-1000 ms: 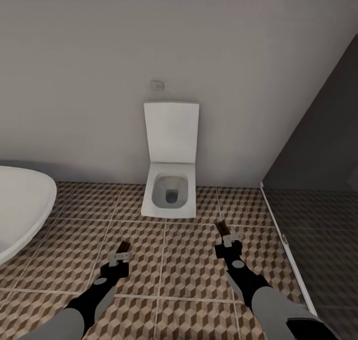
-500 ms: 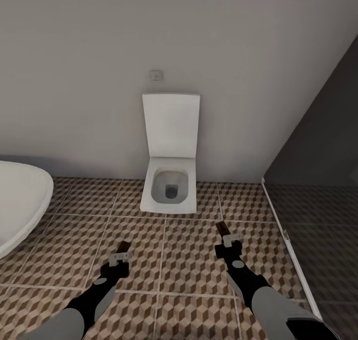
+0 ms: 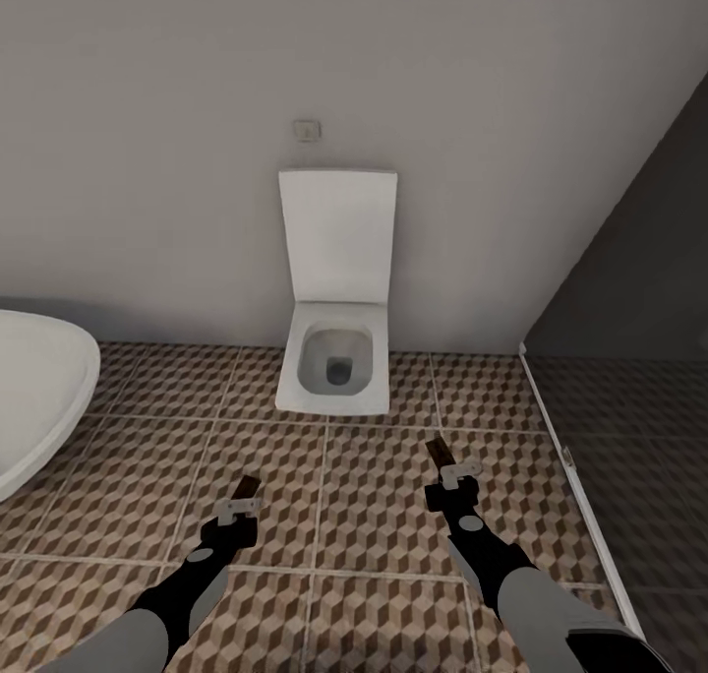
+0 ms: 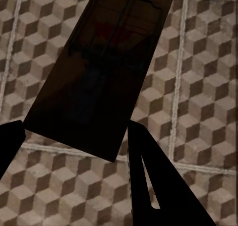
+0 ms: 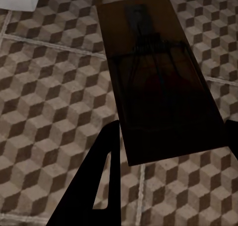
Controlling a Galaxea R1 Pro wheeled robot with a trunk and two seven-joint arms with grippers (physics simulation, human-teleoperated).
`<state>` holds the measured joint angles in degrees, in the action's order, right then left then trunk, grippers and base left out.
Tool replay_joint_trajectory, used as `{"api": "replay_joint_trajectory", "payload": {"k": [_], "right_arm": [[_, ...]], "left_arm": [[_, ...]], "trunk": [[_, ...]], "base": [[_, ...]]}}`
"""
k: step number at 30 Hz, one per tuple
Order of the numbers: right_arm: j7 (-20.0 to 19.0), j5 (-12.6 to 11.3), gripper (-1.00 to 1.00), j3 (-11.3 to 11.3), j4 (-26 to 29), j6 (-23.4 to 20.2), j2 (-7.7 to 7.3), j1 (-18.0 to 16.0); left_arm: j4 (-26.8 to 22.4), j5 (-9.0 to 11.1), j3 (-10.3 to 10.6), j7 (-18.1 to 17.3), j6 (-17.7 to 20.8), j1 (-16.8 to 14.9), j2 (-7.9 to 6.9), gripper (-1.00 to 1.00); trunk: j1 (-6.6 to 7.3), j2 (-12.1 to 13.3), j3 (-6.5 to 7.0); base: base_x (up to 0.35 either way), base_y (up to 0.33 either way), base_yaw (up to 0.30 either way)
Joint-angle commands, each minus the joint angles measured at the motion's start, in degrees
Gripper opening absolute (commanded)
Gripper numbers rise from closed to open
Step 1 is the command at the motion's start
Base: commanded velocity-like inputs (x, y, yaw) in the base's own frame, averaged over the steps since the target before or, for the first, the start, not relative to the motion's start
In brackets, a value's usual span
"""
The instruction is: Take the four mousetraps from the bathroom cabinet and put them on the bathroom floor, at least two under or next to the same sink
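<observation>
Each gripper holds one mousetrap above the bathroom floor, a cube-patterned tile surface. My left gripper is shut on a small brown mousetrap; in the left wrist view that mousetrap shows as a dark board with wire parts between the black fingers. My right gripper is shut on another mousetrap, which the right wrist view shows as a brown mousetrap over the tiles. The cabinet and the sink are out of view.
A white toilet with its lid up stands against the wall straight ahead. A white oval bathtub fills the left edge. A dark-floored shower area behind a white threshold strip lies at the right.
The whole view has shifted: the toilet and tub sit slightly higher and further left in the picture. Both grippers keep their holds on the mousetraps.
</observation>
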<state>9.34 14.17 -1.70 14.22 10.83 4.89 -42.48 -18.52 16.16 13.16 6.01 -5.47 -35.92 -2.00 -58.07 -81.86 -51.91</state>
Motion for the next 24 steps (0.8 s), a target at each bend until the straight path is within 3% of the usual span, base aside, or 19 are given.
{"api": "replay_joint_trajectory", "payload": {"k": [1, 4, 8, 12, 15, 21, 24], "right_arm": [[0.2, 0.4, -1.0, -0.2, -0.1, 0.2, 0.03, 0.0], [0.2, 0.4, -1.0, -0.2, -0.1, 0.2, 0.03, 0.0], [0.2, 0.5, -1.0, -0.1, -0.1, 0.3, 0.09, 0.8], [0.2, 0.5, -1.0, -0.1, -0.1, 0.4, 0.11, 1.3], [0.2, 0.5, -1.0, 0.0, -0.1, 0.4, 0.11, 1.4], [0.2, 0.5, -1.0, 0.1, -0.1, 0.1, 0.18, 1.5], [0.2, 0.5, -1.0, -0.1, -0.1, -1.0, 0.28, 0.9]], "left_arm": [[-0.6, 0.4, 0.8, 0.6, -0.1, 0.0, 0.25, -1.0], [-4.0, 0.1, 2.0, 0.7, 1.3, 0.0, 1.71, -1.0], [-13.2, -0.6, 3.1, 0.8, 13.4, -0.5, 2.74, -1.0], [-18.4, -0.8, 3.2, 0.8, 18.4, -0.9, 2.65, -1.0], [-20.1, -0.8, 3.3, 0.8, 19.2, -0.9, 2.54, -1.0], [-30.3, -0.5, 3.5, 0.5, 19.6, -0.8, -1.77, -1.0], [-32.0, -0.4, 3.5, 0.5, 19.8, -0.7, -2.7, -1.0]], "trunk": [[0.0, 0.0, -0.13], [0.0, 0.0, -0.38], [0.0, 0.0, -0.49], [0.0, 0.0, -0.51], [0.0, 0.0, -0.52], [0.0, 0.0, -0.52], [0.0, 0.0, -0.52]], "base": [[0.0, 0.0, 0.0], [0.0, 0.0, 0.0], [0.0, 0.0, 0.0], [0.0, 0.0, 0.0], [0.0, 0.0, 0.0], [0.0, 0.0, 0.0], [0.0, 0.0, 0.0]]}}
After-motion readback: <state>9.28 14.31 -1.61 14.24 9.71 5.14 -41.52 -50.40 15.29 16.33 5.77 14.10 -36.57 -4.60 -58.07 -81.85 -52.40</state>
